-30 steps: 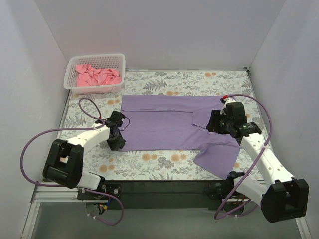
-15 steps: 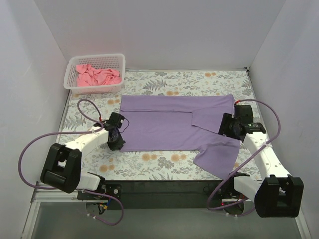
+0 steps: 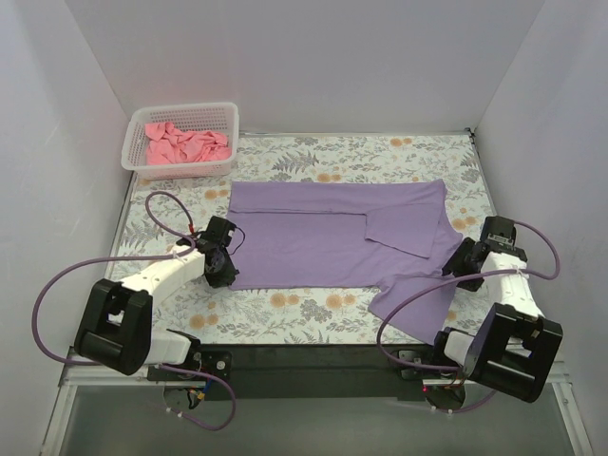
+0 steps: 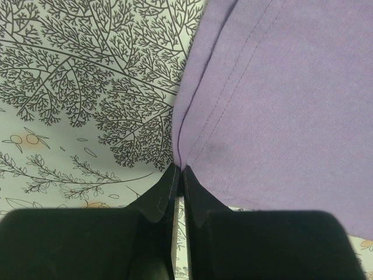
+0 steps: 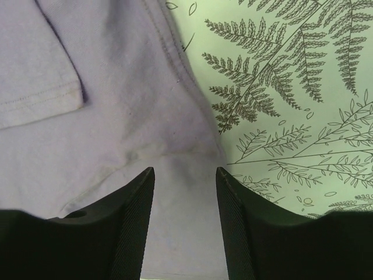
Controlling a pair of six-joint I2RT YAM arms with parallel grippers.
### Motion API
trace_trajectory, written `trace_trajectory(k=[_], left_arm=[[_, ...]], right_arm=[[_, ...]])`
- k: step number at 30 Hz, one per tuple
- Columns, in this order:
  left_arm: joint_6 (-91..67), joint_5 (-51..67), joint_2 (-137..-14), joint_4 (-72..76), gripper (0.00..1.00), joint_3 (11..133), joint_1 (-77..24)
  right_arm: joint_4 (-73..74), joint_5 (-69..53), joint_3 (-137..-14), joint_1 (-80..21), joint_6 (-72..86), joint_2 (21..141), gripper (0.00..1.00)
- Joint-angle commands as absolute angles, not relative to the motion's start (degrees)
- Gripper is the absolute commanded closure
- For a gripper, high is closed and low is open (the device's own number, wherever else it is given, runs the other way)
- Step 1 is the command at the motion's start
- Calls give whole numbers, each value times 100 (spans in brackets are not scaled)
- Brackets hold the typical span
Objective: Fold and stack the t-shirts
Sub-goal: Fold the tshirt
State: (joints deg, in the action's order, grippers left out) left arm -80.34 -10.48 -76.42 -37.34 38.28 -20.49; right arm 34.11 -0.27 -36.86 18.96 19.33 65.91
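Lying flat across the middle of the floral-patterned tablecloth, the lavender-purple cloth t-shirt has a sleeve folded over its right side. At its near left corner the left gripper is pinched tight on the hem. The right gripper hovers over the shirt's right edge, jaws apart, holding nothing. A crumpled salmon-pink t-shirt sits in the white plastic mesh basket, far left
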Motion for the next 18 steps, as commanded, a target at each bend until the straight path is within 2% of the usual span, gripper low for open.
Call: trace_trajectory(k=[1,8,18], left_arm=[[-7981,-967,-7409,-3621,100,3797,-2092],[-7928,-853,-7260,-3586,100,3788,-2092],[-7893,-765,-7260,-3559,100,3788,-2092]], right_arm=[[3086,-140,-3762,2030,1969,6776,48],[2682,-228,-3692,2153,2021,7136,58],[2276,-440,-3314,2531,1995,7400,63]])
